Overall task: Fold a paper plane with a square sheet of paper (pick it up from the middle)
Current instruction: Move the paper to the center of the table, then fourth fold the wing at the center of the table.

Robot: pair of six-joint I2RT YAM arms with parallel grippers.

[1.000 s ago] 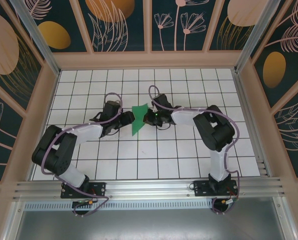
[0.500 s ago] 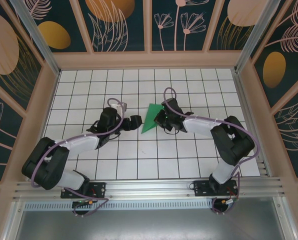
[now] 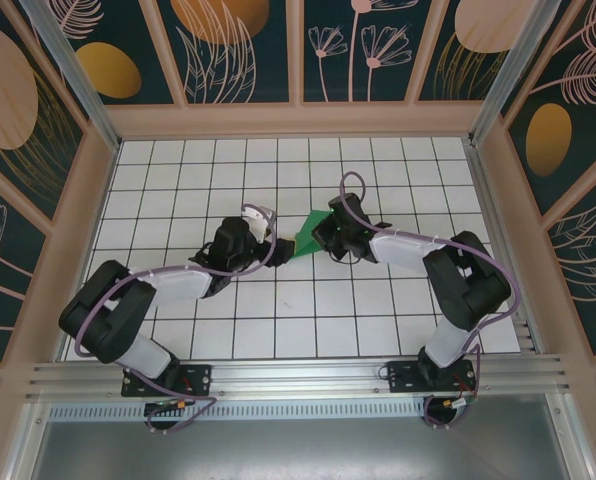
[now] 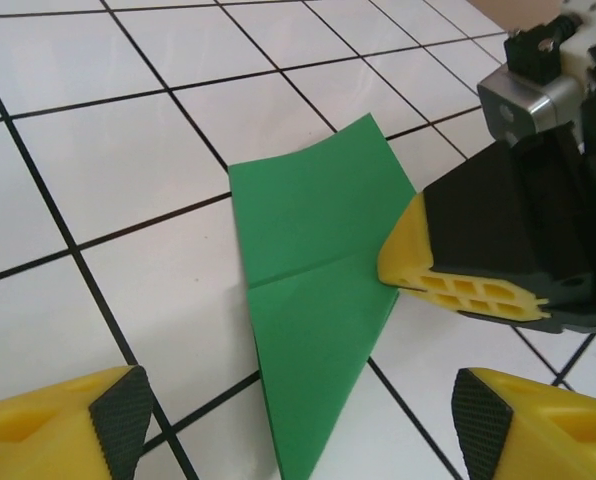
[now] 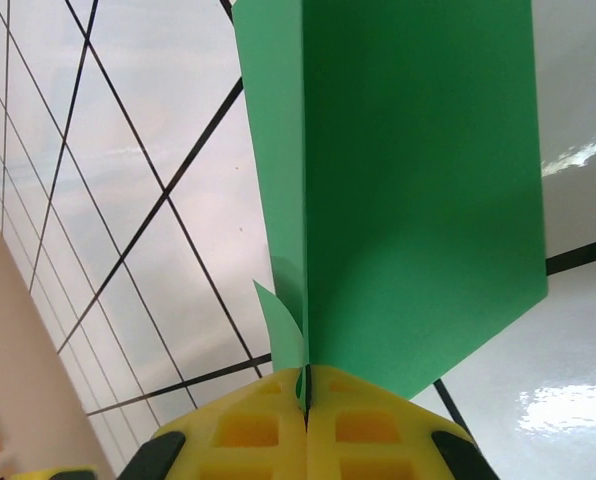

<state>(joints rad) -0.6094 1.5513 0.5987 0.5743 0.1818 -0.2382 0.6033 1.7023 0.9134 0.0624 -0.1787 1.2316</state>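
The green sheet of paper (image 3: pixel 305 235) is folded into a pointed, dart-like shape with a centre crease (image 4: pixel 313 260). Its tip points toward my left arm. My right gripper (image 3: pixel 323 232) is shut on the paper's wide end, and folded layers stand up from its yellow fingertips (image 5: pixel 306 400) in the right wrist view (image 5: pixel 418 180). My left gripper (image 3: pixel 275 247) is open, with its two yellow fingers either side of the pointed tip (image 4: pixel 298 425) and not touching it. The right gripper's yellow fingertip (image 4: pixel 458 285) presses on the paper's edge in the left wrist view.
White tiles with black grid lines cover the table (image 3: pixel 278 320). Wooden walls with patterned panels enclose it at the back (image 3: pixel 298 118) and sides. The arm bases sit on the metal rail at the near edge (image 3: pixel 298 375).
The right gripper carried the paper a little rightward and lifted it a little. The left gripper opened, drew back, then came forward to the paper's tip.
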